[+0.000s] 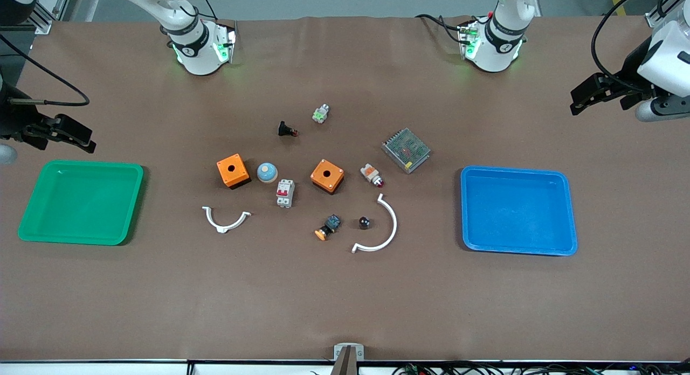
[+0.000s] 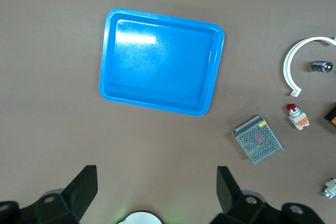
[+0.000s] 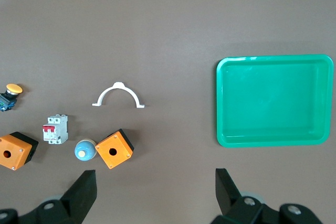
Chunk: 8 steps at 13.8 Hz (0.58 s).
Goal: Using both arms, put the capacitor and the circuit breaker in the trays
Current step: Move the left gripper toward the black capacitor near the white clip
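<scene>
On the brown table (image 1: 161,289), breaker (image 1: 285,193) and capacitor (image 1: 364,222) lie mid-table (trays near both ends), while the left gripper (image 1: 585,101) and right gripper (image 1: 75,136) hover spread over opposite end edges.

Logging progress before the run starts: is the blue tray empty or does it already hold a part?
Empty. The blue tray shows only bare floor in the front and left wrist views; the capacitor and circuit breaker lie on the table.
</scene>
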### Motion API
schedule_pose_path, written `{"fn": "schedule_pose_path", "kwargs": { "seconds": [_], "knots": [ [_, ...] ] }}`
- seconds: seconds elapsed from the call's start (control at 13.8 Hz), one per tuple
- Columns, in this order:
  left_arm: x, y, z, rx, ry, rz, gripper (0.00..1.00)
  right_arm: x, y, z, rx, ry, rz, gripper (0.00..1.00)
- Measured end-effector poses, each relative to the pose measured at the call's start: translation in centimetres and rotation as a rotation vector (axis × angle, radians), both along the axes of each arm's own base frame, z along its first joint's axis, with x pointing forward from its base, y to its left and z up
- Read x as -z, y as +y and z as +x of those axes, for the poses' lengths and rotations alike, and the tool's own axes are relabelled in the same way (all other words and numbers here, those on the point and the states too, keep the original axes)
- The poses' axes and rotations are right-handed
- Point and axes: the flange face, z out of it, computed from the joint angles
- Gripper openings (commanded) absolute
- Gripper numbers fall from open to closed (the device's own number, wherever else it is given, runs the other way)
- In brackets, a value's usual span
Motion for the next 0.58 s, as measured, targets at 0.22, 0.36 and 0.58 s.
{"fn": "schedule_pose_path", "kwargs": {
  "seconds": [0.22, 0.36, 0.58],
  "knots": [
    [0.0, -0.1, 0.0, 0.002, 0.001, 0.0, 1.0, 0.0, 0.0, 0.0, 0.0, 0.0, 0.0, 1.0],
    [0.4, -0.6, 0.2, 0.011, 0.007, 0.0, 1.0, 0.0, 0.0, 0.0, 0.0, 0.0, 0.0, 1.0],
    [3.5, -4.3, 1.4, 0.052, 0.061, 0.001, 1.0, 0.1, 0.1, 0.0, -0.001, 0.004, 0.0, 1.0]
  ]
}}
